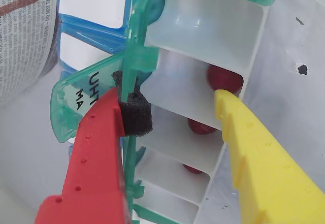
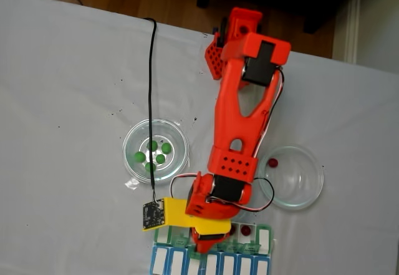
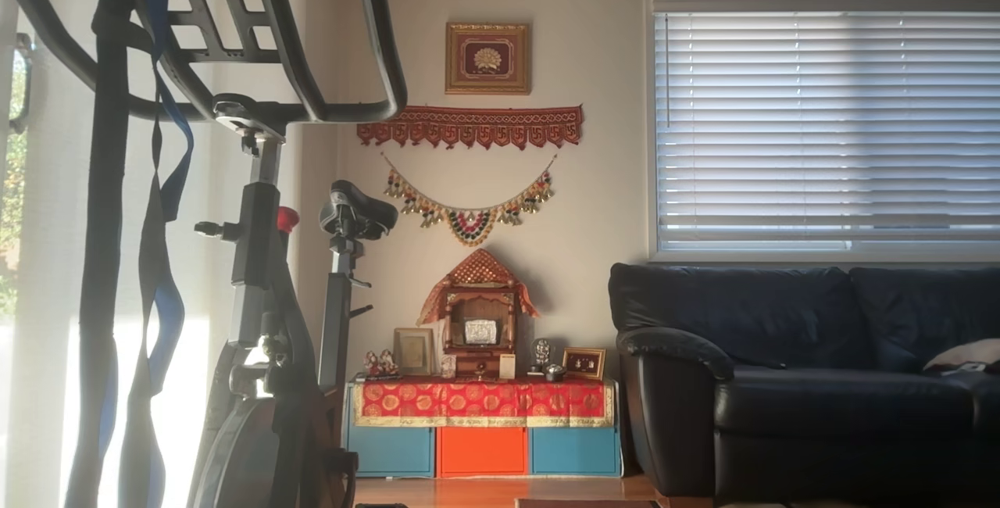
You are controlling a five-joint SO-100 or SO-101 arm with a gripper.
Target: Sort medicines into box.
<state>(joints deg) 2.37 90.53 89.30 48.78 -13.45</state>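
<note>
While three dark red pills [image 1: 223,77] sit in the pill box [image 1: 213,26] at the frame's bottom edge, we judge sorting partway: one red [image 2: 273,162] and five green pills [image 2: 153,145] wait in dishes [image 2: 185,147] on the bench [image 2: 62,100]. Our gripper [image 1: 172,109] is wide, empty.

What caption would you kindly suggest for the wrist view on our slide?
Open gripper straddling the pill box, whose white compartments hold dark red pills, one per compartment.
</note>
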